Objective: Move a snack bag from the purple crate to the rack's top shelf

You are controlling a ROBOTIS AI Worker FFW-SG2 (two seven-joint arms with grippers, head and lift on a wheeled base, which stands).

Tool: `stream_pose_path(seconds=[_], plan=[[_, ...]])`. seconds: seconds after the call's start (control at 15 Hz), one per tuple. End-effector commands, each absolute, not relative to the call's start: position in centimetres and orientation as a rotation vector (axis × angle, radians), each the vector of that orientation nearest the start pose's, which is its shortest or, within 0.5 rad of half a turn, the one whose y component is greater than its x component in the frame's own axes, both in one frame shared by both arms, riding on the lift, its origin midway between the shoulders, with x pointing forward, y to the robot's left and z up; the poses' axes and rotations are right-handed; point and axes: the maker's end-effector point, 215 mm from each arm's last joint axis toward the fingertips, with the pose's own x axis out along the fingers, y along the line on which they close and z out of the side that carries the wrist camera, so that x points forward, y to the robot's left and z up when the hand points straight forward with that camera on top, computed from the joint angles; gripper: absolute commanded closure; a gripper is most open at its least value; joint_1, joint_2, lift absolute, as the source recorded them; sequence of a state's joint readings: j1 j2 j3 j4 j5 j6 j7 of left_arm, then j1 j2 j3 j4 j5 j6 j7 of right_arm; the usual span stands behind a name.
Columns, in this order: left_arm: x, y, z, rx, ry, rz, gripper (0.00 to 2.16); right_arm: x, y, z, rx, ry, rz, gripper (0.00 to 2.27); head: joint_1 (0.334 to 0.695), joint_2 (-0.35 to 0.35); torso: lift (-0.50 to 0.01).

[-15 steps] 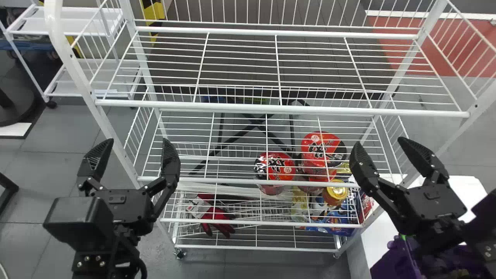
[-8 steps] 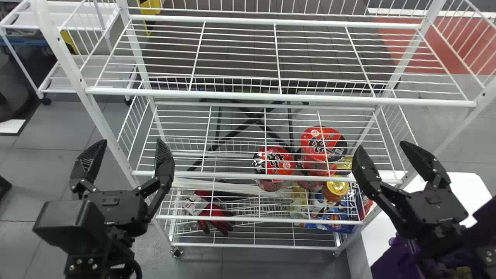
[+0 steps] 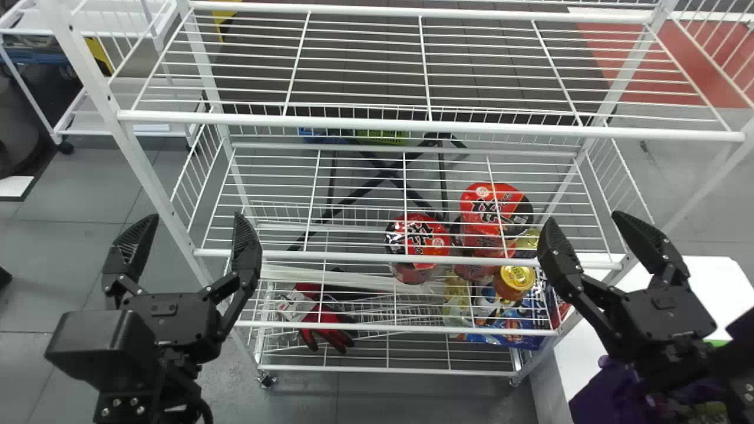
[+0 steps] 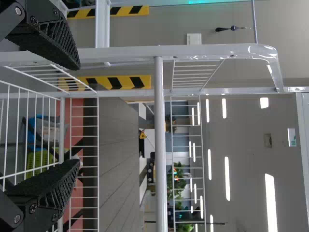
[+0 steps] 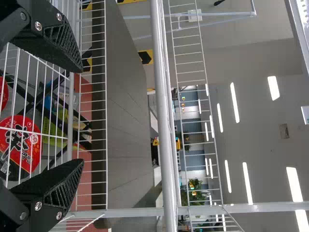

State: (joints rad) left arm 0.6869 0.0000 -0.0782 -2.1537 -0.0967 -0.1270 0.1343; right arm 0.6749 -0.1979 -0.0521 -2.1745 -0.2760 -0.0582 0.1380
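- My left claw (image 3: 188, 227) hung at the left of the head view, in front of the rack (image 3: 430, 122), fingers spread wide apart.
- My right claw (image 3: 583, 224) was in front of the rack's right side, its fingers also spread.
- Partly hidden by my right arm was the purple crate (image 3: 607, 397); I saw a yellow-green patch (image 3: 710, 409) in it, but couldn't tell whether that was the snack bag.
- A white table (image 3: 710, 277) stood beside the rack.
- Through the rack's wires I saw red gloves (image 3: 324, 330) on the left, red round packs (image 3: 417, 238) and a yellow-lidded jar (image 3: 515, 278) farther right.
- Beyond, at far left, stood a white cart (image 3: 126, 88).
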Motion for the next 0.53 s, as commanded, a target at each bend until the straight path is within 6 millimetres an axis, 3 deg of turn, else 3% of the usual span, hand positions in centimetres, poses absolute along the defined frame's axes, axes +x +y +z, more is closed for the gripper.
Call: stream_pose_path(seconds=[0.0,0.47], plan=[[38.98,21.32,-31.54,0.041,-0.031,0.065,0.14,39.67,-22.97,-31.65,0.089,0.016,0.202,0.17,0.695,-0.025,-0.277],[38.93,21.28,-31.05,0.038,-0.050,0.067,0.14,39.69,-23.12,-31.63,0.084,0.016,0.200,0.17,0.695,-0.026,-0.305]])
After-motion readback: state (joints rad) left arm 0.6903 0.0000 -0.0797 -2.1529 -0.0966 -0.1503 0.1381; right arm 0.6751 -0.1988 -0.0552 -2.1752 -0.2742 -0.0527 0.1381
